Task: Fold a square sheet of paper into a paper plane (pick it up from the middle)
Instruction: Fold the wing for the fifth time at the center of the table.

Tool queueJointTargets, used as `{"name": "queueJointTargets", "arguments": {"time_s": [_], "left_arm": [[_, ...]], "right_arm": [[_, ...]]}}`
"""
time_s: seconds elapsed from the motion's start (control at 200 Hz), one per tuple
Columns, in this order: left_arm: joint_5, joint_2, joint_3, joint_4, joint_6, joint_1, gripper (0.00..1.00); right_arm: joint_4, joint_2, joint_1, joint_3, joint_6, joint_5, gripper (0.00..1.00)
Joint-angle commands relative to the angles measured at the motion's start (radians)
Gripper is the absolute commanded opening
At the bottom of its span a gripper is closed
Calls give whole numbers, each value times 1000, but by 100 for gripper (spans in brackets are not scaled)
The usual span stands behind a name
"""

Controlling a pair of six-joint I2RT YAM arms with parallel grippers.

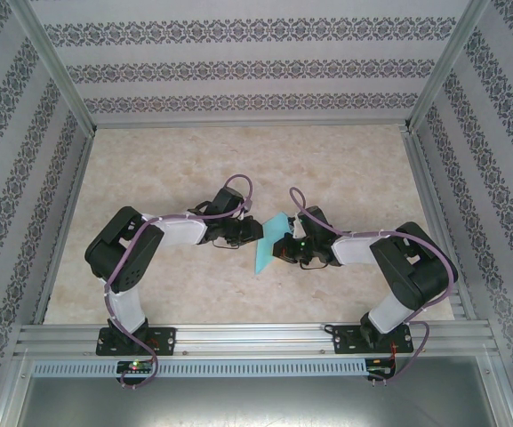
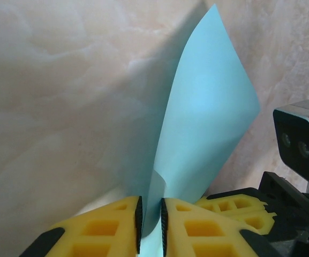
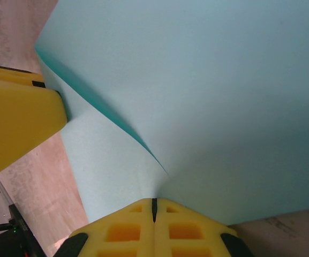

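The square sheet of paper (image 1: 263,252) is light turquoise and held up off the table between the two arms, bent into a curl. In the left wrist view the paper (image 2: 208,118) rises tall, and its lower edge runs down into the narrow gap of my left gripper (image 2: 151,217). The pads stand slightly apart around it. My right gripper (image 3: 154,206) is shut on the paper (image 3: 197,80), which fans out from the pinch in two layers. From above, the left gripper (image 1: 256,229) and right gripper (image 1: 280,245) meet at the sheet.
Beige marbled tabletop (image 1: 238,160) spreads free behind and to both sides of the arms. Patterned walls and an aluminium frame (image 1: 247,124) enclose it. The right gripper's yellow fingers (image 2: 234,206) and wrist camera (image 2: 301,139) sit close beside my left fingers.
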Motion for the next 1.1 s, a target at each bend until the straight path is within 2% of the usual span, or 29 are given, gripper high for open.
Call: {"name": "queueJointTargets", "arguments": {"time_s": [0.0, 0.29, 0.455, 0.644, 0.784, 0.944, 1.094], "left_arm": [[23, -23, 36, -30, 29, -23, 20], [26, -10, 71, -77, 62, -46, 19], [24, -4, 83, -111, 89, -49, 13], [-104, -20, 138, -275, 202, -66, 10], [-177, -3, 172, -344, 257, -80, 10], [-204, 31, 212, -367, 285, -99, 13], [-182, 21, 210, -353, 280, -103, 23]], "right_arm": [[-37, 27, -11, -23, -20, 37, 3], [-40, 31, -11, -16, -24, 42, 3], [-41, 29, -11, -16, -25, 42, 3], [-42, 29, -11, -18, -28, 40, 3], [-40, 28, -13, -16, -28, 37, 3], [-42, 24, -13, -16, -26, 37, 3], [-43, 23, -18, -18, -27, 35, 3]]}}
